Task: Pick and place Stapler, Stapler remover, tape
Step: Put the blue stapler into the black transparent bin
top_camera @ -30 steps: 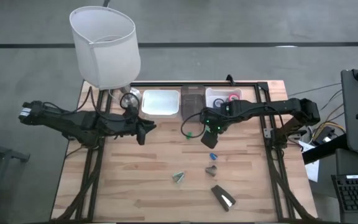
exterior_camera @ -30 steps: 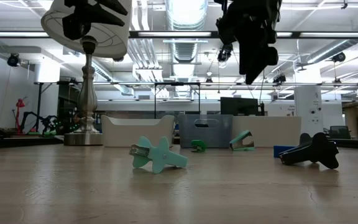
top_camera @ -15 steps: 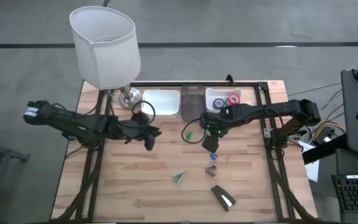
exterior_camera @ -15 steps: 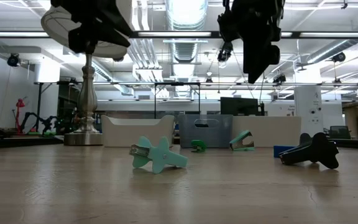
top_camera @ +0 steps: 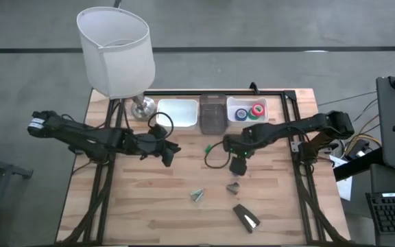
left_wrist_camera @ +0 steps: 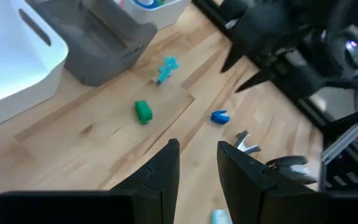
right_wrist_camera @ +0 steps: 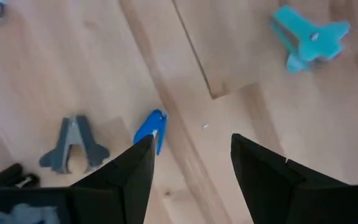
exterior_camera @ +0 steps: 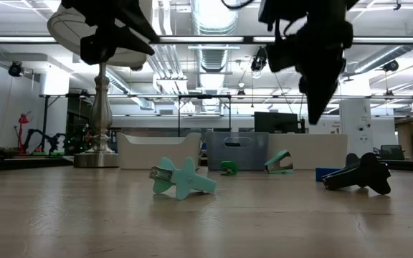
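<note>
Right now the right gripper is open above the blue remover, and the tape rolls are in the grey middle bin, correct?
Not quite. The right gripper is open above the blue remover, but the tape rolls sit in the white bin beside the grey bin, as the high view shows.

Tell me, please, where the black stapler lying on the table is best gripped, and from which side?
Grip the stapler across its narrow width at mid-length, coming straight down from above. It lies apart from the other pieces with its long axis diagonal in the high view, so the tool would probably need turning to close across that line. The open right tool hangs nearer to it.
</note>
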You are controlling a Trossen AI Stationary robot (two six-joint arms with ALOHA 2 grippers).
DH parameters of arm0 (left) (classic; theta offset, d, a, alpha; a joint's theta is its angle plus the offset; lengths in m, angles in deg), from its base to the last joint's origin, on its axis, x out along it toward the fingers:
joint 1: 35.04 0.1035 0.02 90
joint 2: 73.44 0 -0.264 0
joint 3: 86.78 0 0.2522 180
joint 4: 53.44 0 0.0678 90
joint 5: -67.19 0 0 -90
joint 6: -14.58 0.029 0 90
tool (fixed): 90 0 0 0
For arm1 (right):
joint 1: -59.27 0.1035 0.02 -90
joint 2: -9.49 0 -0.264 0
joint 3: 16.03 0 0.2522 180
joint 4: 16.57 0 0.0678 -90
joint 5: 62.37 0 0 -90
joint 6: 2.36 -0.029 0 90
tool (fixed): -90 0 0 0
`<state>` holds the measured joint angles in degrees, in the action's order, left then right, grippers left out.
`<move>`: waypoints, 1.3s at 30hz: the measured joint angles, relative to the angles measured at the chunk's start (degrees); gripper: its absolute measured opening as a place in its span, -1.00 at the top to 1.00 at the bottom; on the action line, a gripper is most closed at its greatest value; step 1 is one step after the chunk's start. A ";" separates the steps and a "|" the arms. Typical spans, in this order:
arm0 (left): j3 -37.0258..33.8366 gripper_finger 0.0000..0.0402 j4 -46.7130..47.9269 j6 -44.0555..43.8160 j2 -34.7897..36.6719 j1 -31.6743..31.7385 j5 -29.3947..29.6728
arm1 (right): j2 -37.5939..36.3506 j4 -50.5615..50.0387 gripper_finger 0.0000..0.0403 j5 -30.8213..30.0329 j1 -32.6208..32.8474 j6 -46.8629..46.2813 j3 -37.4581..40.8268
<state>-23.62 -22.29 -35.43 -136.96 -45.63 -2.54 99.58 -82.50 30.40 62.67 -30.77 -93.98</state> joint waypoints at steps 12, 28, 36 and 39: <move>0.04 0.45 -7.88 -3.37 0.31 0.04 -0.73 | -0.10 6.34 -0.01 3.79 0.79 -8.61 6.76; 0.09 0.45 -20.40 -2.62 0.86 0.63 -1.04 | -0.12 9.42 -0.01 4.91 1.02 -16.60 10.07; 0.09 0.45 -20.44 -2.61 0.75 1.17 -1.15 | 0.80 15.17 -0.01 5.92 1.36 -20.32 10.41; 0.09 0.45 -20.40 -2.61 0.75 1.25 -1.17 | 2.56 15.97 -0.01 6.74 1.74 -20.65 10.51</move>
<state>-23.53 -42.69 -38.04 -136.20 -44.38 -3.72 102.14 -66.53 37.14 64.41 -51.42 -83.47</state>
